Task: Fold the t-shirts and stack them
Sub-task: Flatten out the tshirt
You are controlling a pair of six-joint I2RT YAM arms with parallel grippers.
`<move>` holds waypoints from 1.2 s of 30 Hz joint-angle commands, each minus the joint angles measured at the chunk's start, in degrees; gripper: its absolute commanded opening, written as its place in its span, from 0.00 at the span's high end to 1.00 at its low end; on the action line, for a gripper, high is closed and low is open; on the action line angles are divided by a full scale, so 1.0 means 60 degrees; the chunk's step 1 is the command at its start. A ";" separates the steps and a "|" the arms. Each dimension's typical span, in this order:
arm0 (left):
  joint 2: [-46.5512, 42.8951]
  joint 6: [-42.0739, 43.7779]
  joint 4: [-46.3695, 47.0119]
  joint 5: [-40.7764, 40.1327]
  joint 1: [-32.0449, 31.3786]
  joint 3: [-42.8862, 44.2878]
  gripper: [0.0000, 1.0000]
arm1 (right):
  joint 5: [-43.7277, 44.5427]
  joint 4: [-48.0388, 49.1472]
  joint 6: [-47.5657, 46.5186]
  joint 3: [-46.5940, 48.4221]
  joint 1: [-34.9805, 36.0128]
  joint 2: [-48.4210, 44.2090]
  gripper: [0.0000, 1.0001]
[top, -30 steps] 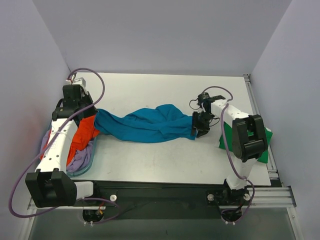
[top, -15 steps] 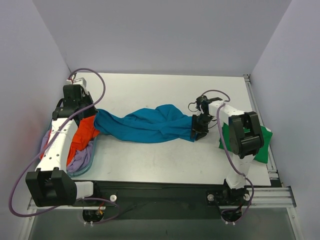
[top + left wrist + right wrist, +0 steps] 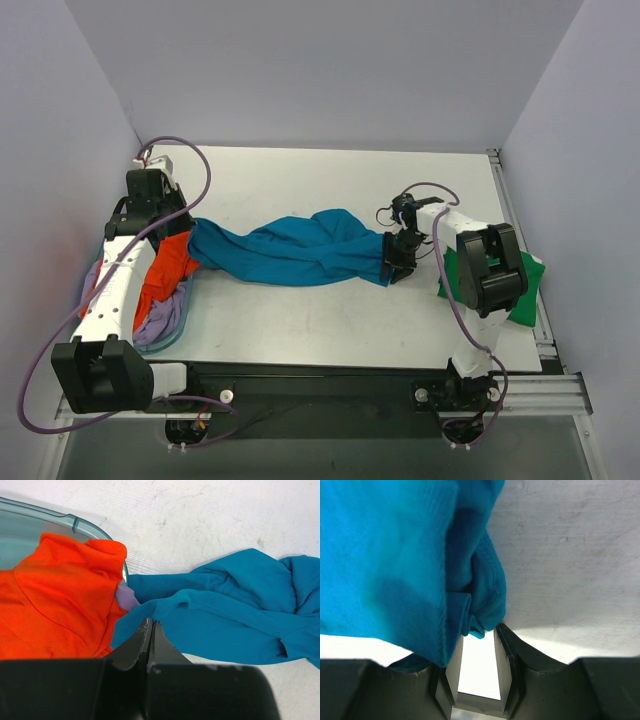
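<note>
A teal t-shirt (image 3: 290,250) lies bunched and stretched across the table, from the basket at the left to my right gripper. My right gripper (image 3: 393,258) is at the shirt's right end. In the right wrist view it (image 3: 477,635) is open, with a bunched teal hem (image 3: 480,615) at its tips and cloth draped over the left finger (image 3: 451,680). My left gripper (image 3: 185,228) is at the shirt's left end. In the left wrist view it (image 3: 151,622) is shut on the teal shirt's left end.
A clear basket (image 3: 180,330) at the left edge holds an orange shirt (image 3: 165,265) and a lavender one (image 3: 160,318); its rim (image 3: 70,519) shows in the left wrist view. A folded green shirt (image 3: 528,290) lies at the right edge under my right arm.
My right gripper has lowered slightly toward the teal shirt's right end. The left arm and the shirt have not moved.
</note>
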 commanded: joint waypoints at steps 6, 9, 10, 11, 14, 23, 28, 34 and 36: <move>-0.0091 0.0115 0.0058 -0.0121 0.0051 0.0417 1.00 | 0.0151 -0.0398 -0.0257 -0.0200 0.0349 -0.0367 0.68; -0.0120 0.0100 0.0044 -0.0106 0.0051 0.0402 1.00 | 0.0122 -0.0427 -0.0315 -0.0200 0.0393 -0.0366 0.69; -0.0120 0.0100 0.0044 -0.0106 0.0051 0.0373 1.00 | 0.0093 -0.0442 -0.0315 -0.0214 0.0422 -0.0367 0.69; -0.0135 0.0086 0.0058 -0.0121 0.0051 0.0344 1.00 | 0.0049 -0.0456 -0.0359 -0.0215 0.0422 -0.0352 0.69; -0.0164 0.0027 0.0102 -0.0135 0.0051 0.0299 1.00 | -0.0141 -0.0544 -0.0476 -0.0156 0.0466 -0.0235 0.74; -0.0091 -0.0017 0.0234 -0.0048 0.0037 0.0153 1.00 | -0.0419 -0.1569 -0.0799 0.0078 0.0144 -0.1126 1.00; 0.0099 -0.0119 0.0468 -0.0018 0.0037 0.0459 1.00 | -0.0962 -0.2623 -0.0521 0.1130 -0.0893 -0.2312 1.00; 0.0436 -0.0543 0.1098 0.0128 -0.0051 0.1777 1.00 | -0.1313 -0.3532 0.0065 0.4478 -0.1657 -0.2769 1.00; 0.0466 -0.0603 0.1259 0.0143 -0.0124 0.2523 1.00 | -0.1314 -0.3824 0.0196 0.5494 -0.1877 -0.2740 1.00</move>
